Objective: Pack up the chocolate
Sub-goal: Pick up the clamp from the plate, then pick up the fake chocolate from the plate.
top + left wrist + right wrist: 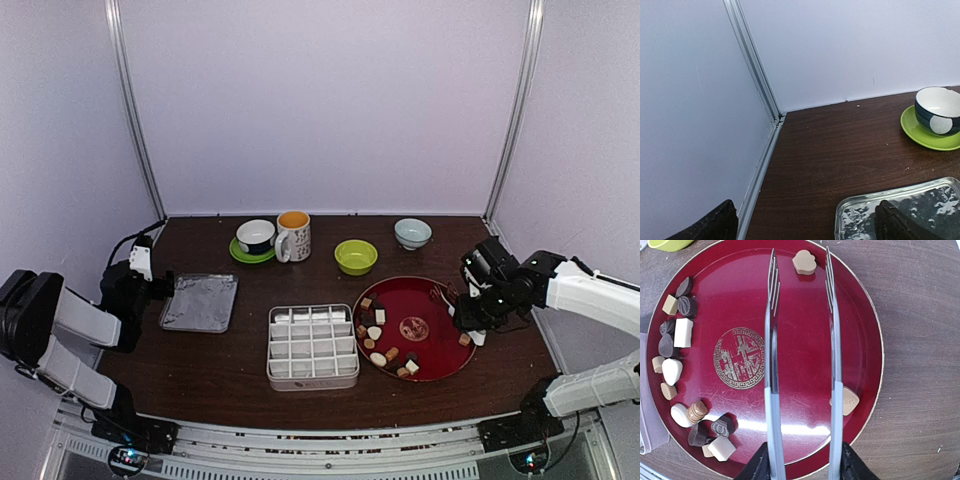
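Right hand (805, 466) holds tongs (771, 390) open, seemingly above plate (730, 295) holding chocolate (683, 333)

"weet" on tan heart-shaped chocolate (850, 402), partly behind tongs (771, 370)

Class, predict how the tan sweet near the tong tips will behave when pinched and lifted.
The tan sweet looks small and solid, so it is probably light and stiff. It lies flat, so it should slide rather than roll on the glossy red plate. The thin toothed tongs may slip off or mark it.
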You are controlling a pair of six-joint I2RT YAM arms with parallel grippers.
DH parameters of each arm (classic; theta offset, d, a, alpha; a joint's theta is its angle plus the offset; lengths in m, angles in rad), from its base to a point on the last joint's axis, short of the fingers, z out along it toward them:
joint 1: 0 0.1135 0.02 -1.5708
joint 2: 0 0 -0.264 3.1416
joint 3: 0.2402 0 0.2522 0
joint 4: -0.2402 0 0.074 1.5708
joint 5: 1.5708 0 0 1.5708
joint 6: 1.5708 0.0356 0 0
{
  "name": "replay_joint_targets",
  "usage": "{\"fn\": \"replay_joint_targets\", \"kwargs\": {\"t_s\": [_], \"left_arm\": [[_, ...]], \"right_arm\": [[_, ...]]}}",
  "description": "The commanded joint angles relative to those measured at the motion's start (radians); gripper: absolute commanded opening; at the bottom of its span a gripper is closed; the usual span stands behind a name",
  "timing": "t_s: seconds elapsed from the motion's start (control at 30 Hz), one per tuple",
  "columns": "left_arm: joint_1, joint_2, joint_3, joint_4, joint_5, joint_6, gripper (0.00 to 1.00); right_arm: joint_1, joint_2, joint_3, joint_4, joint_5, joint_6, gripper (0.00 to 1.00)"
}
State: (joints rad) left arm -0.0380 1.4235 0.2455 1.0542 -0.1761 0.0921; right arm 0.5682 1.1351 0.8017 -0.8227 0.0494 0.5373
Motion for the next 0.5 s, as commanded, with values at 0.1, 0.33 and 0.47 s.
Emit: {"fn": "replay_joint_targets", "kwargs": {"t_s": [0.1, 0.33, 0.47], "left_arm": [[0.009, 0.002, 0.021, 0.061, 0.001, -0.001, 0.98], [0.01, 0.003, 0.021, 0.061, 0.0, -0.001, 0.98], [0.009, 0.002, 0.021, 0.061, 0.0, -0.001, 0.98]], "right_arm": [[-0.041, 0.057, -0.004, 0.098, -0.073, 0.01, 0.42], [-0.05, 0.128, 0.023, 0.101, -0.006, 0.001, 0.41], [-0.05, 0.146, 0.03, 0.114, 0.015, -0.004, 0.41]]}}
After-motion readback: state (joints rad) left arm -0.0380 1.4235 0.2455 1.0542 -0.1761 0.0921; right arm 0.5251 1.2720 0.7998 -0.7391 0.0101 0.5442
